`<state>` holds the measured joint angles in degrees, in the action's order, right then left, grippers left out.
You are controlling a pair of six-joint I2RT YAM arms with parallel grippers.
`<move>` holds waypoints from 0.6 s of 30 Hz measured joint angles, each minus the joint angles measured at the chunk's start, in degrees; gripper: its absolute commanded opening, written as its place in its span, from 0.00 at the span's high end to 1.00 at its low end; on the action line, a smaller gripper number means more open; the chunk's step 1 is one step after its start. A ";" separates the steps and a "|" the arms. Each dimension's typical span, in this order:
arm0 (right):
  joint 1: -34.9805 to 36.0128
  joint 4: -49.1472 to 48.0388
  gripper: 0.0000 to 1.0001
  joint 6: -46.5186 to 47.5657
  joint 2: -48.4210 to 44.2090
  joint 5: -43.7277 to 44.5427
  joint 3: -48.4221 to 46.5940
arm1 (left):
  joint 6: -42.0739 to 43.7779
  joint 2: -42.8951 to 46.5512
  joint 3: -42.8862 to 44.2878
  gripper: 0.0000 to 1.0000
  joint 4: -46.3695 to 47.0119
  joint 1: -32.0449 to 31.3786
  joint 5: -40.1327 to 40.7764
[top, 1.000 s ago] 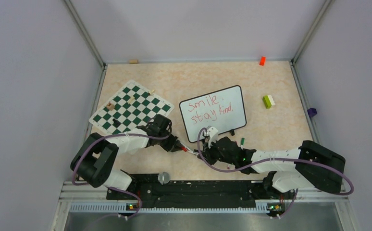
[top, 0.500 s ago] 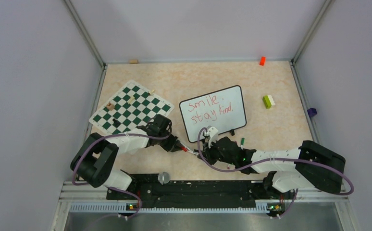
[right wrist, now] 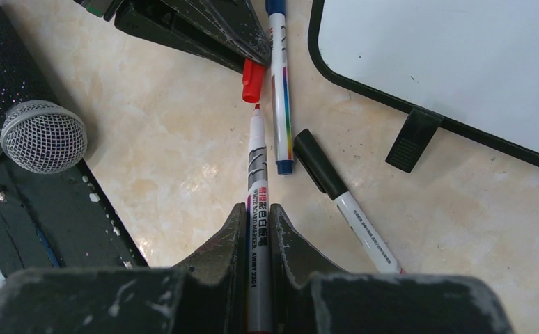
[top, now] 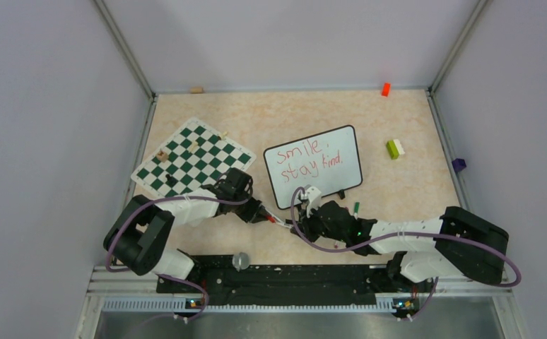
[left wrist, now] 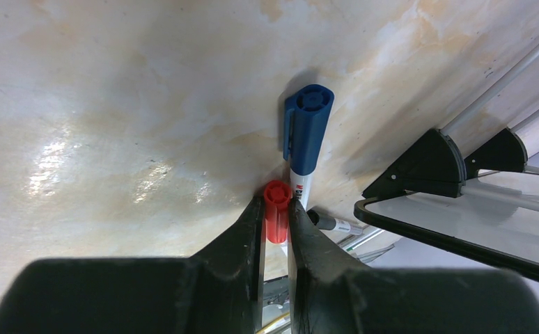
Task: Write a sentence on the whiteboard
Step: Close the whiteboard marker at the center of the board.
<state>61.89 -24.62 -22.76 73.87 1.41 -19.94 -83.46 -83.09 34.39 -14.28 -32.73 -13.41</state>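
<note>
Red marker (right wrist: 258,174) clamped in right claw (right wrist: 258,211), long axis 6-to-12 in the wrist view, bare tip just short of the red cap (right wrist: 253,80) at 12. Left claw (left wrist: 275,209) pinches that cap, so capping looks next, a short push from the right arm. Whiteboard (top: 341,152) lies at 1 o'clock of both claws in the top view, sentence (top: 304,159) on it.

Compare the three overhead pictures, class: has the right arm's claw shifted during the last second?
No. The right claw sits at the same spot just off the near left corner of the small glossy black-framed whiteboard in all three.
</note>
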 measured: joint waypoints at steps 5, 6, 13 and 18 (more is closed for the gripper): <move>0.00 0.57 1.00 -0.02 -0.76 -0.22 0.00 | 0.00 0.07 0.00 1.00 -0.02 0.00 0.17; 0.00 0.57 1.00 -0.02 -1.01 -0.22 0.00 | 0.00 0.07 0.00 1.00 -0.02 0.00 0.20; 0.00 0.63 1.00 0.02 -1.38 -0.17 0.00 | 0.02 0.07 0.11 1.00 -0.20 0.00 0.31; 0.00 0.61 1.00 0.04 -1.38 -0.17 0.00 | 0.02 0.07 0.22 1.00 -0.39 -0.04 0.59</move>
<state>61.89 -24.01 -22.72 72.49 1.23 -19.94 -83.44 -83.02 34.61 -14.68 -32.77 -12.82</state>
